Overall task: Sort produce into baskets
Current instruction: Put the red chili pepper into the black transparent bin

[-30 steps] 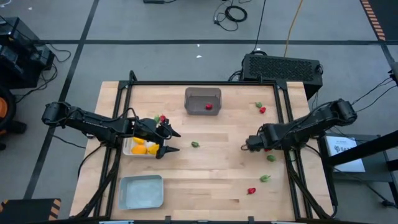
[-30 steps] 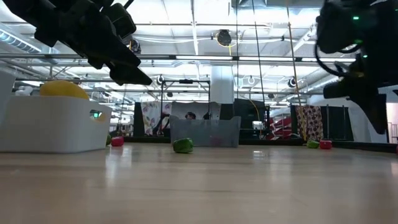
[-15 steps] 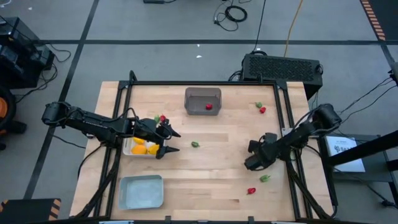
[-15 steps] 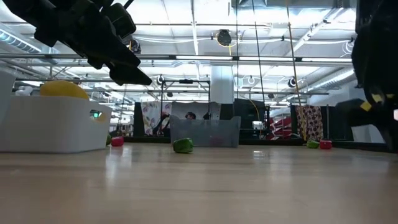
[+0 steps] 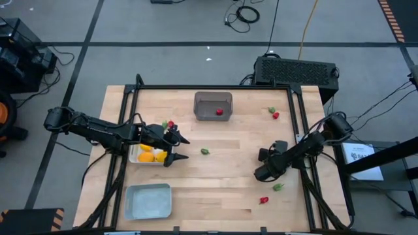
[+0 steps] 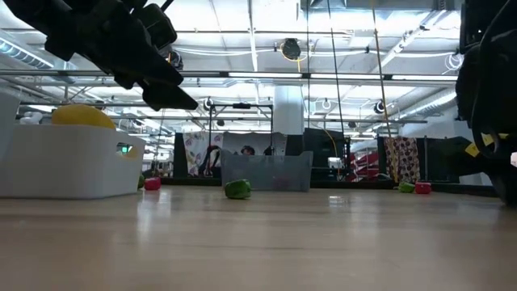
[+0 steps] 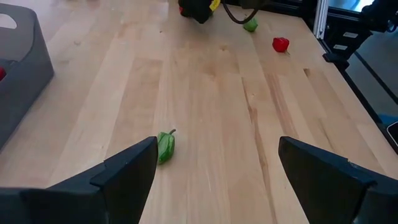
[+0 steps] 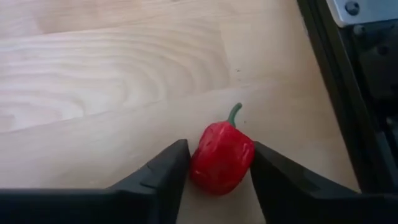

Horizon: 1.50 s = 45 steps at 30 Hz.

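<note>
From above, my right arm covers its pincer (image 5: 262,173), so I can't see the grip. The right wrist view shows the whole red pepper. The grey bin (image 7: 22,74) runs off frame.

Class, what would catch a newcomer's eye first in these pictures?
The small red toy pepper with a green stem lies near the table's right edge, between the closing fingers of the right hand. Across the table, the open left hand hangs over the edge of the white shallow tray holding yellow-orange round fruits.
</note>
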{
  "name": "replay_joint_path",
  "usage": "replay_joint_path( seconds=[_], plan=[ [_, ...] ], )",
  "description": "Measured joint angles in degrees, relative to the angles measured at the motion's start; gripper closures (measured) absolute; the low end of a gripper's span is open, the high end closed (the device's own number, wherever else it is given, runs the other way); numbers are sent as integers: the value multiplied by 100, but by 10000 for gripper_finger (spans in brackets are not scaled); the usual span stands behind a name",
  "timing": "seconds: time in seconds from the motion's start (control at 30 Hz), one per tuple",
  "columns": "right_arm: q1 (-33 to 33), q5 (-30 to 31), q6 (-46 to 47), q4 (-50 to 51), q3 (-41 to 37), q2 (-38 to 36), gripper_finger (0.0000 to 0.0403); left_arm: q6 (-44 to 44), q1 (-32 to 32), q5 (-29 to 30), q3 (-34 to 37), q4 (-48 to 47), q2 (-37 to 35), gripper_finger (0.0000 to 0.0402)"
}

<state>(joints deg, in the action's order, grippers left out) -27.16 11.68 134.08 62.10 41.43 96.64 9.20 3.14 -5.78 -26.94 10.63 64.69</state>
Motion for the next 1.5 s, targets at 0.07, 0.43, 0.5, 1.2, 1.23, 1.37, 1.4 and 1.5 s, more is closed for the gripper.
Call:
replay_joint_path(
  seconds=[0.07, 0.43, 0.5, 1.2, 1.23, 1.37, 1.4, 1.5],
  plan=[
    [4, 6, -27, -24, 2, 0, 264, 1, 0, 0, 0, 5, 0, 61],
    [135, 645, -660, 547, 935, 33, 344, 1, 0, 0, 0, 101, 0, 61],
    [251, 960, -965, 644, 1300, 29, 343, 1, 0, 0, 0, 101, 0, 61],
    [2799, 3155, -7862, -2538, 3289, 13, 335, 97, 0, 0, 0, 104, 0, 61],
    [2890, 3156, -8205, -2871, 3289, 13, 335, 96, 0, 0, 0, 101, 0, 61],
    [3207, 3154, -9077, -3819, 3289, 13, 334, 73, 0, 0, 0, 94, 0, 61],
    [3273, 3156, -9214, -3947, 3289, 13, 334, 51, 0, 0, 0, 92, 0, 61],
    [3453, 3154, -9449, -4086, 3289, 13, 334, -58, 0, 0, 0, 85, 0, 61]
  ],
)
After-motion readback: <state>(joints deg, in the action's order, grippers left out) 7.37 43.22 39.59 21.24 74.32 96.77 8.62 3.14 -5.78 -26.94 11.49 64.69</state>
